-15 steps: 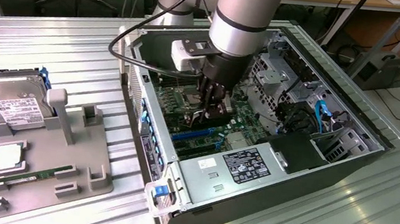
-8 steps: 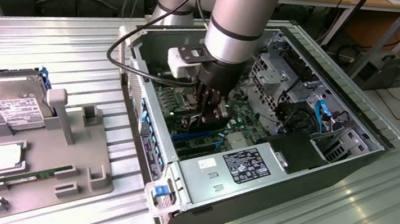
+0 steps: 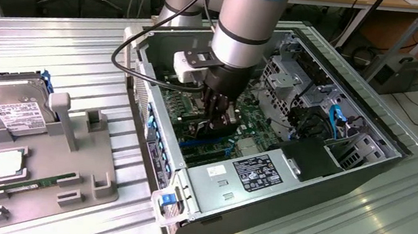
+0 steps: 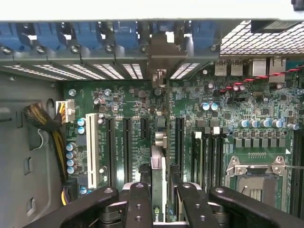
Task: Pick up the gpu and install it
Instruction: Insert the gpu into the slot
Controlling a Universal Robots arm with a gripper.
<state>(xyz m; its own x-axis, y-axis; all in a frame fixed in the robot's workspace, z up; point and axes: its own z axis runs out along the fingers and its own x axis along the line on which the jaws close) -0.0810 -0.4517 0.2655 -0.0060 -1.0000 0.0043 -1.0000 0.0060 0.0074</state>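
Note:
My gripper (image 3: 217, 121) reaches down into the open computer case (image 3: 349, 168) over the green motherboard (image 3: 252, 122). It is shut on the gpu (image 4: 158, 178), which the wrist view shows edge-on as a thin upright card between the two black fingers (image 4: 138, 204). The card's silver end bracket (image 4: 160, 52) lies against the row of rear slot openings with blue clips (image 4: 95, 35). The card stands in line with the black expansion slots (image 4: 127, 147). Whether its lower edge sits in a slot is hidden by the card itself.
A grey fixture (image 3: 94, 186) at the exterior view's left holds a silver hard drive (image 3: 9, 103), a chip (image 3: 7, 165) and a memory stick (image 3: 28, 182). Inside the case are the power supply (image 3: 258, 173), a drive cage (image 3: 296, 74), yellow-black cables (image 4: 47, 123) and the processor socket (image 4: 256, 173).

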